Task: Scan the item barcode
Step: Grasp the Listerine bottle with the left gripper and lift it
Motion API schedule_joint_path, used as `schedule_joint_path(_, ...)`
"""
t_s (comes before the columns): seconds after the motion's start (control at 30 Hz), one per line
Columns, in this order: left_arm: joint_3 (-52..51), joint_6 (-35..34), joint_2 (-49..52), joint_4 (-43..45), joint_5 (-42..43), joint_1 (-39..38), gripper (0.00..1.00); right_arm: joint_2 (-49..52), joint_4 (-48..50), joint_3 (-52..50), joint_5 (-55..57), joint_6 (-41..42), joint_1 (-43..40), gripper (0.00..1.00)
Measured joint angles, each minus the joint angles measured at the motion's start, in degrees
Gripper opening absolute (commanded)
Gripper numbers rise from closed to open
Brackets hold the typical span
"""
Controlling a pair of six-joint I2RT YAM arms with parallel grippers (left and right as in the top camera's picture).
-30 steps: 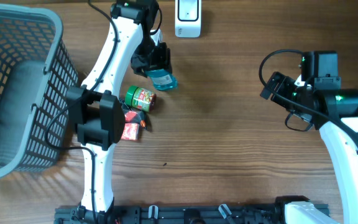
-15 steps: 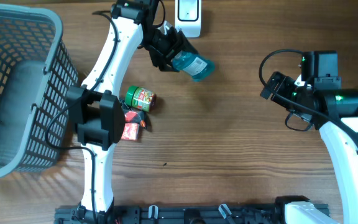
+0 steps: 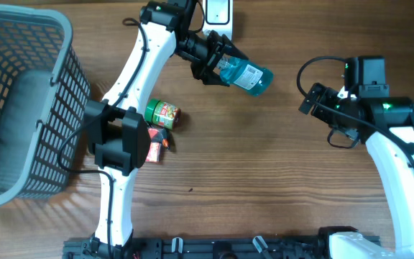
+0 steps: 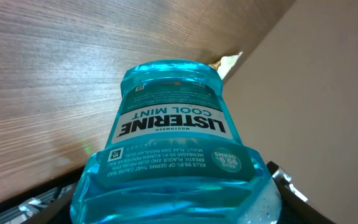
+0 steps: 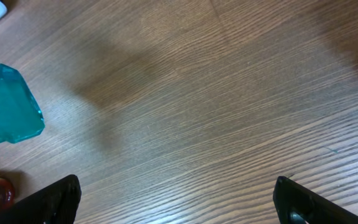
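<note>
Moved since a second ago: mouthwash bottle (image 3: 246,74), carried from left of centre up to the upper middle, just right of the white scanner (image 3: 218,14). Left gripper (image 3: 214,61) clamped on one end of it, arm stretched to the top of the frame; bottle clear blue, tilted, label reading upside down in the wrist view. Right gripper (image 3: 310,100) at right, jaws wide apart, empty.

A brown wooden table (image 3: 264,165) is filling the overhead view, its grain running left to right. Past its edge, a plain beige surface (image 4: 328,93) is showing, wall or floor unclear. A soft shadow (image 5: 123,74) is lying on the wood.
</note>
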Motion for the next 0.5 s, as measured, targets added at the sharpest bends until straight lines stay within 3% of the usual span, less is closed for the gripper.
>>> schedule_joint_path(0.27, 0.0, -0.3, 0.0, 3.8, 0.0, 0.1, 0.24, 0.5, 0.0, 0.0, 1.1, 0.0, 0.0, 1.0)
schedule_joint_path(0.5, 0.0, 4.3, 0.0, 6.6, -10.4, 0.1, 0.2, 0.5, 0.3, 0.0, 1.5, -0.2, 0.0, 1.0)
